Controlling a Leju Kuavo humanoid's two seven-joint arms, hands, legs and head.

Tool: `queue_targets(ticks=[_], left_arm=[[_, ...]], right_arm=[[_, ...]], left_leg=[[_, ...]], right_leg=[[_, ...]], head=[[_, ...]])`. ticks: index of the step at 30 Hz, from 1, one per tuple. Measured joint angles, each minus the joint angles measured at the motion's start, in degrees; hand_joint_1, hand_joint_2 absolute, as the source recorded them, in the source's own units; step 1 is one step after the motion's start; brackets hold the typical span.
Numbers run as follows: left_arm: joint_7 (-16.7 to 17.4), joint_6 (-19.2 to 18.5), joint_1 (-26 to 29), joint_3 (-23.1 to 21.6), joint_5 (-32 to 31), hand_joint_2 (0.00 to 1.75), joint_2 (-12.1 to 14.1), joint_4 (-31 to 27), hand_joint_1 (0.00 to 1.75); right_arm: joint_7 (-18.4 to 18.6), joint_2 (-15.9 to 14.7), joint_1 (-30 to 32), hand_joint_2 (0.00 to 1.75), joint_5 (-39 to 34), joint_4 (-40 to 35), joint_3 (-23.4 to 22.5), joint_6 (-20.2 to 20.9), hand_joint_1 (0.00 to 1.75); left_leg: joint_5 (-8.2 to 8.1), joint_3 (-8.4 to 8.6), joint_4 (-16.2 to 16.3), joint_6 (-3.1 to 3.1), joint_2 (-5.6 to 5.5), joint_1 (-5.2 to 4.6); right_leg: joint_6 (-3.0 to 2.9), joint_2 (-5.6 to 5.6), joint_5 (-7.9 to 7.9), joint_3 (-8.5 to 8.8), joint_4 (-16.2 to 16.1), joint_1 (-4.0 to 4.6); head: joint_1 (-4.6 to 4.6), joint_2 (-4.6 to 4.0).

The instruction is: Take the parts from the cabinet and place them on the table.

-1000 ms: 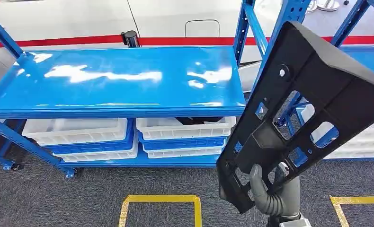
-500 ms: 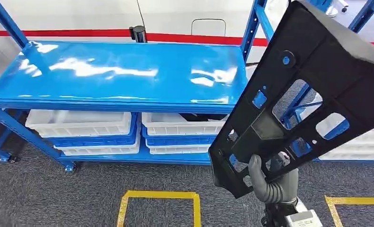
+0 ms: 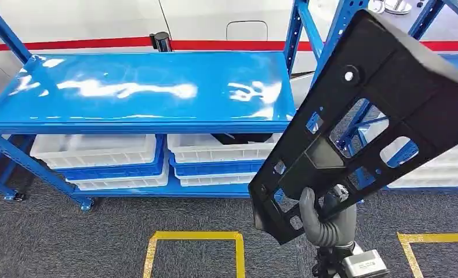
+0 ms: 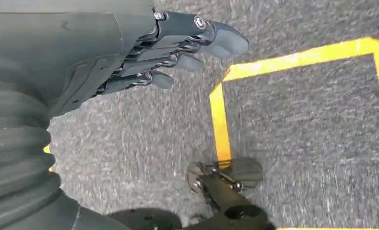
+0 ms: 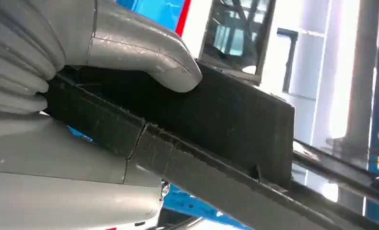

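head view high, facing shelving (image 3: 140, 92), wrist views close behind hands

Right hand raised and gripping, left hand hanging with nothing in it.

The right hand (image 3: 326, 223) comes up from the bottom of the head view on a silver wrist and grips the lower end of the black part (image 3: 383, 116); its thick grey thumb (image 5: 144, 52) presses on the face of the part and the other fingers wrap behind the edge. The left hand (image 4: 144, 57) hangs down over the floor, its dark fingers (image 4: 216, 40) loosely extended and slightly apart, holding nothing.
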Motion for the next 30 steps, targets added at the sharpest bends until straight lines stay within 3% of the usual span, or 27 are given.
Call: queue_targets(ticks=[1, 2, 3, 4, 6, 7, 8, 11, 12, 13, 14, 16, 17, 18, 19, 21, 22, 23, 24, 26, 27, 28, 29, 30], left_arm=[[0.37, -0.26, 0.16, -0.02, -0.52, 1.75, 0.15, 0.0, 0.0], [0.72, -0.35, 0.36, -0.02, -0.57, 1.75, 0.28, 0.0, 0.0], [0.94, -0.39, 0.48, -0.02, -0.54, 1.75, 0.37, 0.0, 0.0], [1.0, -0.5, 0.6, 0.0, -0.48, 1.75, 0.55, 0.0, 0.0], [0.92, -0.9, 0.52, 0.04, -0.43, 1.75, 0.68, 0.0, 0.0], [0.72, -0.92, 0.47, 0.04, -0.41, 1.75, 0.63, 0.0, 0.0], [0.46, -1.05, 0.39, 0.04, -0.39, 1.75, 0.46, 0.0, 0.0], [-1.19, -1.51, 0.37, 0.07, -0.28, 1.75, 0.06, 0.0, 0.0], [-1.82, -1.75, 0.37, 0.07, -0.28, 1.75, -0.33, 0.02, 0.0], [-1.97, -1.77, 0.26, 0.09, -0.39, 1.75, -0.53, 0.0, 0.0], [-1.93, -1.77, 0.22, 0.09, -0.39, 1.75, -0.66, 0.0, 0.0], [-1.77, -1.9, 0.21, 0.11, -0.39, 1.75, -1.05, 0.0, 0.0], [-1.77, -1.94, 0.2, 0.13, -0.37, 1.75, -1.2, 0.0, 0.0], [-1.92, -2.1, 0.22, 0.13, -0.37, 1.75, -1.42, 0.02, 0.0], [-2.27, -2.21, 0.22, 0.13, -0.39, 1.75, -1.64, 0.02, 0.0], [-2.6, -2.34, 0.2, 0.13, -0.52, 1.75, -2.12, 0.02, 0.0], [-2.6, -2.36, 0.15, 0.13, -0.69, 1.75, -2.36, 0.02, 0.0], [-2.58, -2.36, 0.11, 0.13, -1.03, 1.75, -2.56, 0.02, 0.0], [-2.36, -2.36, 0.1, 0.13, -1.09, 1.75, -2.78, 0.04, 0.0], [-1.97, -2.21, -0.02, 0.13, -0.77, 1.75, -2.91, 0.07, 0.0], [-2.04, -2.21, 0.01, 0.28, -0.19, 1.75, -3.02, 0.07, 0.0], [-2.14, -2.21, -0.04, 0.57, 0.24, 1.75, -2.99, 0.07, 0.0], [-2.19, -2.21, -0.08, 0.63, 0.35, 1.75, -2.99, 0.07, 0.0], [-2.21, -2.21, -0.11, 0.63, 0.59, 1.75, -3.08, 0.07, 0.0]], right_arm=[[-0.37, 0.39, 0.03, 1.75, -0.2, 0.17, 0.0, -0.06, 1.75], [-0.61, 0.63, 0.07, 1.75, -0.2, 0.35, 0.0, -0.2, 1.75], [-0.72, 0.81, 0.12, 1.75, -0.2, 0.52, 0.0, -0.31, 1.75], [-0.83, 1.02, 0.2, 1.75, -0.24, 0.65, -0.07, -0.52, 1.75], [-0.85, 1.35, 0.22, 1.75, -0.41, 0.76, -0.31, -0.55, 1.75], [-0.81, 1.51, 0.12, 1.75, -0.39, 0.81, -0.39, -0.41, 1.75], [-0.72, 1.53, -0.07, 1.75, -0.15, 0.83, -0.55, -0.18, 1.75], [-0.28, 1.57, 0.15, 1.75, 0.74, 0.87, -0.79, -0.2, 1.75], [-0.22, 1.55, 0.54, 1.75, 0.94, 0.87, -0.81, -0.2, 1.75], [-0.17, 1.55, 0.86, 1.75, 1.1, 0.87, -0.85, -0.15, 1.75], [-0.09, 1.55, 0.96, 1.75, 1.47, 0.87, -0.83, 0.07, 1.75], [-0.02, 1.57, 0.96, 1.75, 2.14, 1.05, -0.68, 0.31, 1.75], [-0.02, 1.57, 0.97, 1.75, 2.28, 1.18, -0.63, 0.37, 1.75], [0.07, 1.57, 0.97, 1.75, 2.38, 1.38, -0.61, 0.35, 1.75], [0.24, 1.57, 0.98, 1.75, 2.49, 1.48, -0.59, 0.35, 1.75], [0.79, 1.57, 0.97, 1.75, 2.65, 1.51, -0.61, 0.31, 1.75], [1.05, 1.55, 0.94, 1.75, 2.76, 1.51, -0.59, 0.31, 1.75], [1.27, 1.55, 0.84, 1.75, 2.78, 1.51, -0.59, 0.33, 1.75], [1.42, 1.57, 1.04, 1.75, 2.82, 1.51, -0.57, 0.37, 1.75], [1.69, 1.53, 0.72, 1.75, 3.06, 1.64, -0.59, 0.7, 1.75], [1.86, 1.53, 0.55, 1.75, 3.15, 1.66, -0.59, 0.77, 1.75], [1.9, 1.55, 0.28, 1.75, 3.17, 1.7, -0.57, 0.81, 1.75], [1.92, 1.57, -0.02, 1.75, 3.24, 1.75, -0.57, 0.88, 1.75], [2.01, 1.59, -0.19, 1.75, 3.24, 1.79, -0.59, 0.98, 1.75]], left_leg=[[-2.1, -1.85, 4.7, -0.22, 0.0, 0.08], [-3.04, -2.77, 7.58, -0.37, -0.01, 0.18], [-2.59, -2.4, 7.69, -0.45, -0.01, 0.33], [-1.0, -0.64, 5.08, -0.44, 0.0, 0.47], [3.3, 5.35, -4.92, -0.44, -0.03, 0.85], [3.5, 7.41, -8.84, -0.58, -0.33, 1.04], [3.51, 7.57, -9.53, -0.25, -0.58, 0.54], [4.14, 6.56, -9.13, 0.87, -0.51, -0.14], [4.81, 6.17, -9.54, 1.8, -0.38, 0.01], [5.17, 5.7, -9.6, 2.3, -0.24, 0.02], [5.5, 5.16, -9.6, 2.8, -0.19, -0.01], [6.29, 3.95, -9.55, 3.37, -0.02, -0.24], [6.71, 3.32, -9.54, 3.47, 0.12, -0.42], [7.12, 2.8, -9.52, 3.53, 0.18, -0.57], [7.51, 2.28, -9.52, 3.53, 0.19, -0.68], [8.33, 1.42, -9.51, 3.39, 0.16, -0.74], [8.76, 1.1, -9.51, 3.2, 0.1, -0.75], [9.12, 0.78, -9.41, 2.87, 0.08, -1.11], [9.63, 0.82, -9.56, 2.54, 0.13, -1.03], [10.38, 0.81, -9.69, 1.88, 0.19, -0.86], [10.75, 0.72, -9.86, 1.44, 0.17, -0.94], [10.04, 0.24, -9.28, 1.18, 0.1, -0.64], [7.35, -0.37, -7.65, 0.91, -0.05, -0.6], [3.48, -1.34, -3.88, 0.55, -0.06, -0.4]], right_leg=[[-0.14, 0.0, 0.14, -0.26, 0.03, 0.08], [-0.19, 0.0, 0.31, -0.45, 0.06, 0.09], [-0.11, 0.04, 0.41, -0.58, 0.09, 0.09], [0.03, 0.1, 0.5, -0.64, 0.14, 0.08], [0.2, 0.12, 0.57, -0.65, 0.34, -0.07], [0.33, 0.07, 0.62, -0.74, 0.52, -0.02], [0.71, 0.1, 0.65, -1.23, 1.02, 0.72], [2.07, 0.1, 1.56, -1.76, 0.56, 0.0], [2.45, 0.13, 1.52, -2.14, 0.76, 0.2], [2.31, 0.14, 0.28, -3.24, 1.85, -0.02], [1.73, 0.11, -1.98, -4.34, 4.45, 0.01], [0.92, 0.12, -6.86, -7.91, 13.8, 0.13], [0.97, 0.12, -8.32, -9.08, 17.66, 0.16], [1.29, 0.12, -8.63, -9.04, 18.99, 0.18], [1.57, 0.12, -8.12, -7.67, 17.6, 0.25], [2.2, 0.11, -5.33, -1.54, 8.4, 0.55], [2.11, 0.07, -4.38, 2.27, 2.82, 0.77], [1.58, 0.05, -4.69, 5.18, -1.28, 1.18], [1.55, 0.08, -3.74, 4.57, -0.47, 1.27], [1.26, 0.14, -3.62, 3.55, -0.53, 1.45], [0.64, 0.13, -3.06, 3.28, -0.91, 1.22], [0.16, 0.06, -2.47, 3.06, -1.09, 0.26], [-0.3, 0.03, -2.07, 2.6, -1.08, 0.45], [-0.78, -0.04, -1.59, 2.15, -1.08, 0.46]], head=[[-0.02, 0.0], [-0.04, 0.0], [-0.02, 0.0], [-0.07, 0.0], [-0.04, 0.0], [-0.04, 0.0], [-0.05, 0.0], [0.0, 0.0], [0.07, 0.0], [-0.02, 0.0], [0.4, 0.0], [0.55, 0.0], [0.57, 0.0], [0.5, 0.0], [0.57, 0.0], [0.55, 0.0], [0.57, 0.0], [0.55, 0.0], [0.26, 0.0], [0.35, 0.0], [0.33, 0.0], [0.37, 0.0], [0.26, 0.0], [0.0, 0.0]])
